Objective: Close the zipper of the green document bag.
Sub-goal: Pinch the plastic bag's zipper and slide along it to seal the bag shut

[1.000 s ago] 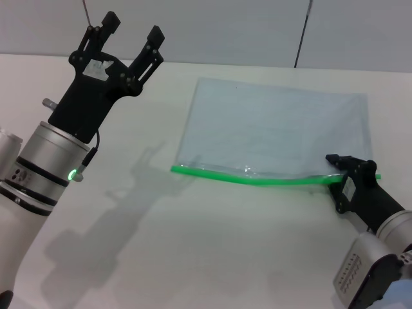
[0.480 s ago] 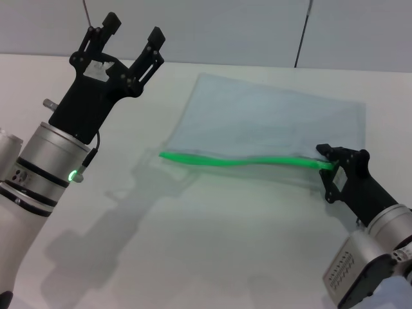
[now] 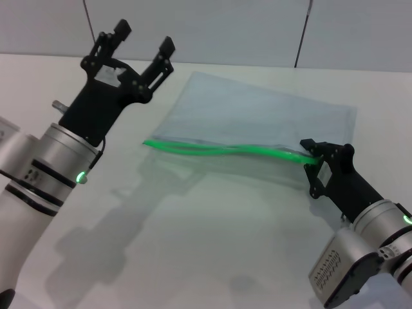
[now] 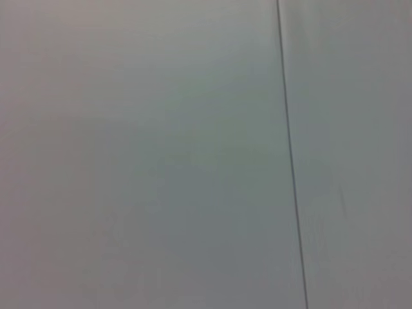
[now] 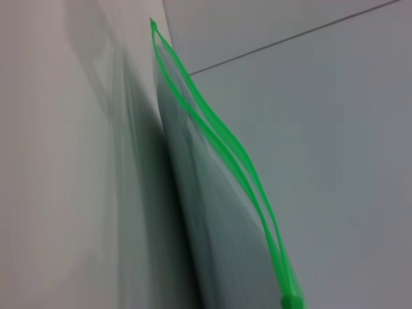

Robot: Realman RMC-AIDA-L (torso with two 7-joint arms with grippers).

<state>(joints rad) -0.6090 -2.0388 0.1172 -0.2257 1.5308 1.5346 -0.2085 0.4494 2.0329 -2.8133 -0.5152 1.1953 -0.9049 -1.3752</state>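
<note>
The green document bag (image 3: 257,116) lies on the white table (image 3: 193,244), a translucent blue-grey pouch with its near edge lifted and wavy. Along that edge runs the zipper (image 3: 225,152), a bright green strip. My right gripper (image 3: 320,156) is shut on the zipper's right end. The right wrist view shows the zipper (image 5: 219,138) as two strips parted in the middle, a small green slider (image 5: 291,300) at the near end, and the bag (image 5: 193,212) beside it. My left gripper (image 3: 145,37) hovers open above the table, left of the bag, holding nothing.
A grey wall (image 3: 225,26) with thin vertical seams stands behind the table. The left wrist view holds only that wall (image 4: 161,161) and one seam. Bare tabletop stretches in front of the bag and between the arms.
My right gripper has moved left and away, dragging the zipper edge with it, so the bag has slid left, skewed and buckled. The left arm has shifted slightly right.
</note>
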